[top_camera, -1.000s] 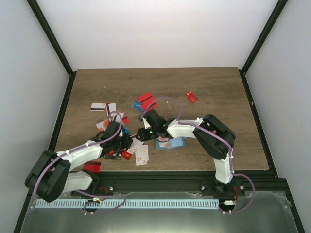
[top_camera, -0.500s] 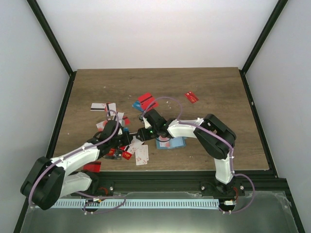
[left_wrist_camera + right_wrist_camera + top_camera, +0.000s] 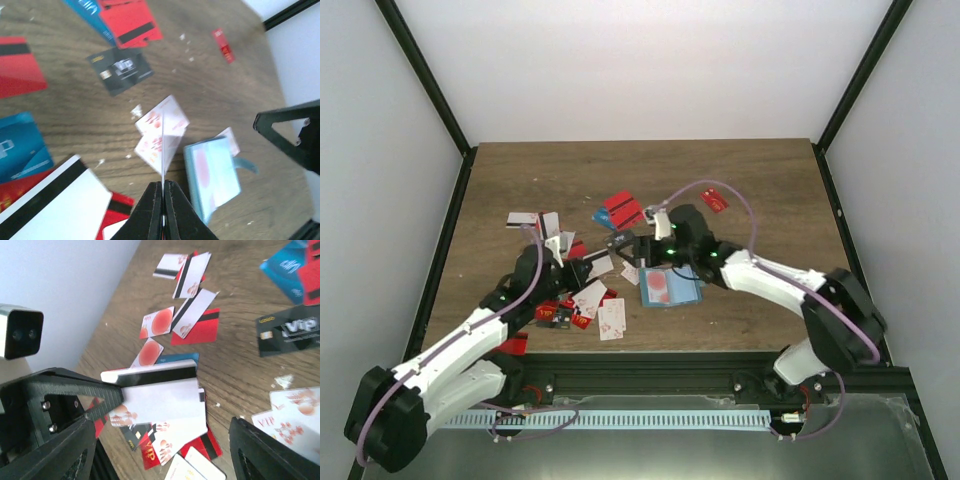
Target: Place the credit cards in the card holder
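Left gripper [image 3: 163, 186]: jaws pressed together, pinching a white black-striped card [image 3: 157, 395] by one edge. The left wrist view shows that card edge-on, a thin line rising from the fingertips. The right wrist view shows its flat face, stripe along the top.

Right gripper [image 3: 162, 437]: jaws spread wide, holding nothing. The pinched card sits out in front of them. Whether it touches either finger, cannot tell. One right finger [image 3: 287, 132] shows at the right edge of the left wrist view.

Card holder [image 3: 670, 288]: lies open on the tabletop [image 3: 770, 190], light blue inside facing up, just right of the pinched card and close under the right arm's wrist. A pale card corner [image 3: 227, 137] pokes out at its far edge; tucked in or lying beneath, cannot tell.

The other credit cards lie loose on the tabletop:
- white cards with red marks [image 3: 160, 130], just left of the holder, under the pinched card
- black VIP card [image 3: 290, 332], a bit further back
- red cards and a blue one overlapping [image 3: 620, 210], behind that
- a lone red card [image 3: 714, 200], back right, well apart
- white striped cards [image 3: 525, 219], far left
- a red and white cluster [image 3: 585, 305], near edge beside the left arm
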You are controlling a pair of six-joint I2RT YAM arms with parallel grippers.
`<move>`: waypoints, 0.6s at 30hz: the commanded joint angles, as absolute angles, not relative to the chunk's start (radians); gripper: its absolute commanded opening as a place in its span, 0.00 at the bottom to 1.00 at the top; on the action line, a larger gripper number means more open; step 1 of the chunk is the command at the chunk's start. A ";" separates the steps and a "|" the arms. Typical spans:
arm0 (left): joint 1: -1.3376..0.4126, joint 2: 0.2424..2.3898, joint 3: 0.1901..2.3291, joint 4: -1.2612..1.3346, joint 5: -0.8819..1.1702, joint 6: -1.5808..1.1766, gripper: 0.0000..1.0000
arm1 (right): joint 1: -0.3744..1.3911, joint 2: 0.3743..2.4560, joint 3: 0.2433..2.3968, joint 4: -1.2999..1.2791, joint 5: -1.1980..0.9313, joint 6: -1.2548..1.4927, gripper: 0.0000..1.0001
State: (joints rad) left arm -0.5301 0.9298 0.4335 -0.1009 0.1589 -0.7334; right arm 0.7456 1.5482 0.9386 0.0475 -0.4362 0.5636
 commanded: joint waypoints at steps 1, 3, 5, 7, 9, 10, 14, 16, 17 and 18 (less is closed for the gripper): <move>-0.532 0.907 0.437 0.068 0.218 -0.794 0.04 | 0.710 1.392 0.753 0.235 -0.444 0.758 0.74; -0.532 0.920 0.438 0.165 0.254 -0.831 0.04 | 0.709 1.320 0.659 0.334 -0.421 0.876 0.73; -0.534 0.941 0.439 0.246 0.281 -0.878 0.04 | 0.709 1.217 0.535 0.465 -0.385 1.020 0.70; -0.534 0.962 0.435 0.329 0.302 -0.929 0.04 | 0.709 1.143 0.415 0.629 -0.343 1.123 0.68; -0.535 0.987 0.428 0.422 0.328 -0.985 0.04 | 0.709 1.102 0.363 0.681 -0.303 1.163 0.66; -0.537 1.001 0.423 0.471 0.340 -1.015 0.04 | 0.709 1.091 0.352 0.694 -0.288 1.168 0.66; -0.546 1.073 0.412 0.626 0.379 -1.107 0.04 | 0.709 1.081 0.312 0.810 -0.267 1.195 0.64; -0.554 1.108 0.421 0.672 0.401 -1.130 0.04 | 0.709 1.093 0.319 0.837 -0.268 1.198 0.63; -0.558 1.123 0.424 0.696 0.411 -1.140 0.04 | 0.709 1.102 0.325 0.850 -0.269 1.199 0.63; -0.563 1.132 0.423 0.723 0.421 -1.150 0.04 | 0.709 1.110 0.329 0.863 -0.270 1.203 0.63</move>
State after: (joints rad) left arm -0.5457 1.0920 0.4248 0.5293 0.3546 -1.0645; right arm 0.7082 1.0973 0.3168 0.7120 -0.3058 1.1549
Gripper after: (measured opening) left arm 0.041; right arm 0.635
